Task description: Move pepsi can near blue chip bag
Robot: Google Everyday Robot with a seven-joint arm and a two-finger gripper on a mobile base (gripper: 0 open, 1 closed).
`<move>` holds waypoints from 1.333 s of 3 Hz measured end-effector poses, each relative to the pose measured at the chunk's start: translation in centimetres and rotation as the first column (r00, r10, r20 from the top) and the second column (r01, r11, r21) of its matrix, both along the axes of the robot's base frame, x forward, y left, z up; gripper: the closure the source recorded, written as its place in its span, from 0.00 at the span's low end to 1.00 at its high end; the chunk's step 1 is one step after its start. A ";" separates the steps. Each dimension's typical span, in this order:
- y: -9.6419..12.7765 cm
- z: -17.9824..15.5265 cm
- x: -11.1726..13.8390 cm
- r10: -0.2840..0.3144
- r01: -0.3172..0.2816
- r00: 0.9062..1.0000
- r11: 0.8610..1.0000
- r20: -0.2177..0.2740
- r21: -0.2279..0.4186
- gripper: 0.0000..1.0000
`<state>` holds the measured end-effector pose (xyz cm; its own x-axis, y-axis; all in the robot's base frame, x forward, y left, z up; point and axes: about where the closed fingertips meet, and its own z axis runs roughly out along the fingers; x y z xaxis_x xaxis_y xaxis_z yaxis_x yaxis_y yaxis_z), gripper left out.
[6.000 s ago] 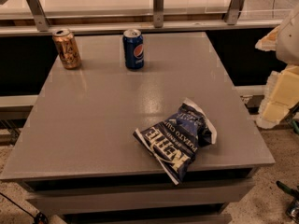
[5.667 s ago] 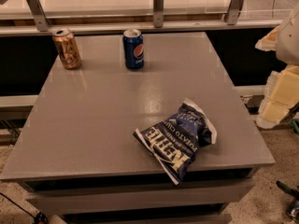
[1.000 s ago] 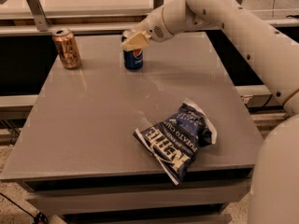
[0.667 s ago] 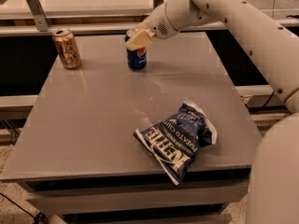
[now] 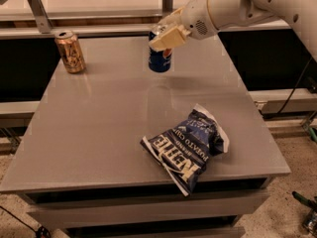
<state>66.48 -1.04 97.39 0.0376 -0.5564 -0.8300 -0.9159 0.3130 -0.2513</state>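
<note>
The gripper (image 5: 167, 37) clasped the pepsi can (image 5: 159, 61) by its top, at 12 o'clock.
So shallow a hold could let it slip or topple short of the blue chip bag (image 5: 185, 148) at 5 o'clock.

Matt plastic gripper (image 5: 166, 35) on metal pepsi can (image 5: 159, 61); table (image 5: 94, 123) w/ sheen
</note>
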 end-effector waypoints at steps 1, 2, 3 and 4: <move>-0.8 -1.1 -4.4 0.031 -0.031 0.999 0.999 -0.014 0.015 1.00; -1.4 -2.9 -7.5 0.058 -0.058 0.997 0.998 -0.055 0.017 1.00; -2.0 -4.1 -10.2 0.095 -0.096 0.991 0.995 -0.091 -0.011 0.85; -2.7 -4.1 -12.3 0.137 -0.145 0.985 0.987 -0.106 -0.067 0.63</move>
<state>54.17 -3.70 93.27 0.0384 -0.6119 -0.7900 -0.9713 0.1627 -0.1732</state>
